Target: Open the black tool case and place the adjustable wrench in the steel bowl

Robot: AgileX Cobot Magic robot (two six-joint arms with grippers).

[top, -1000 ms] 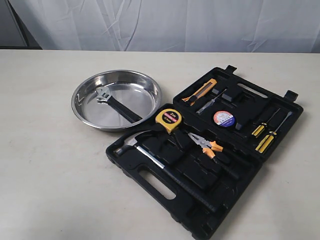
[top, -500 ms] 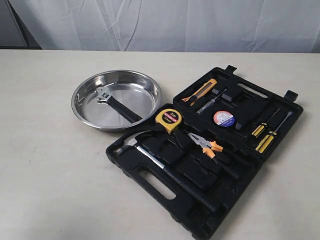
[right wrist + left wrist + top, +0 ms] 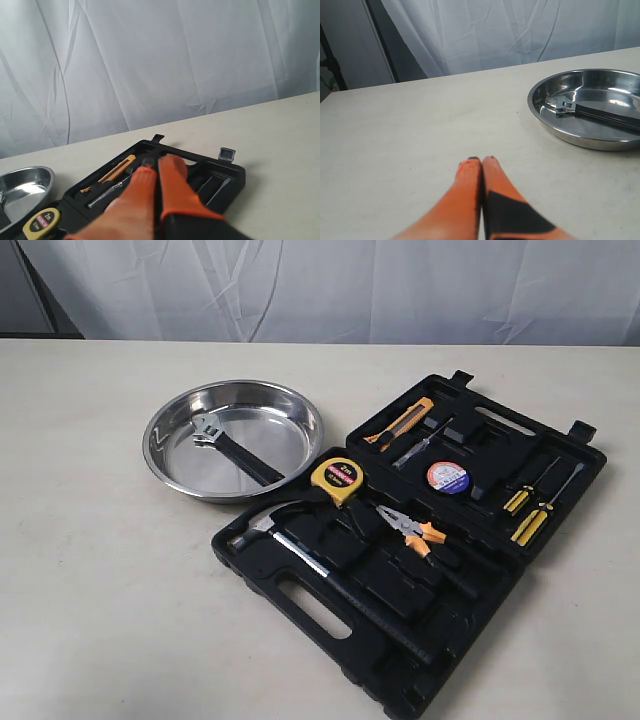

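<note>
While adjustable wrench (image 3: 233,451) lies in steel bowl (image 3: 285,425), left pincer (image 3: 481,161) and right pincer (image 3: 156,164) pressed together, empty.

Left claw (image 3: 482,160) and right claw (image 3: 154,161) — fingers pressed together.

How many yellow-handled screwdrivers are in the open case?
2. One screwdriver lies at the right end of the far half of the case; the second screwdriver lies right beside it, nearer the front. None looks hidden.

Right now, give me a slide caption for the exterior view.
Case open, wrench lying in the bowl beside it.
</note>
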